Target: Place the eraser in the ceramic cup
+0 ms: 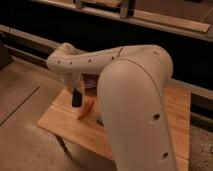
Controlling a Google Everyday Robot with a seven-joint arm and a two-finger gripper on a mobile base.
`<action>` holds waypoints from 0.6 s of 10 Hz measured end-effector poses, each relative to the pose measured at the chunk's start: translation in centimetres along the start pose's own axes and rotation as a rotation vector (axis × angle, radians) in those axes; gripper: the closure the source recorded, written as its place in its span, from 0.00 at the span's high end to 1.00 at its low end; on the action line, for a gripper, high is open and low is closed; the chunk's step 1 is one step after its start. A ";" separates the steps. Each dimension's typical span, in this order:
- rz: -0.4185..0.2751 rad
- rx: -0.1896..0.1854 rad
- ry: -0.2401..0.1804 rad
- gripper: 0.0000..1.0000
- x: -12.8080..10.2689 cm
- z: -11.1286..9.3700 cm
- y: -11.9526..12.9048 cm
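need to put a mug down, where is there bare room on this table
Bare wood: the near left corner of the table, between the orange stick and the near edge, and the right strip past the arm. Crowded: the back left, where the shut gripper hangs beside the stick and a dark bowl. The arm hides the middle.

**Robot test lab, by the look of it**

A wooden table (pixel 62 125) stands on a speckled hard floor (pixel 25 97) before a dark wall (pixel 50 25) with long pale rails (pixel 165 22). A white robot arm (pixel 135 100) reaches over it, its gripper (pixel 76 98) low over the table's left side.
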 end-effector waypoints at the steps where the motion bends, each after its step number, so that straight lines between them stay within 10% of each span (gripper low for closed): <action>1: 0.013 0.007 -0.005 0.00 0.1 -0.5 -0.9; 6: 0.131 0.053 -0.001 0.00 0.4 -2.3 -7.3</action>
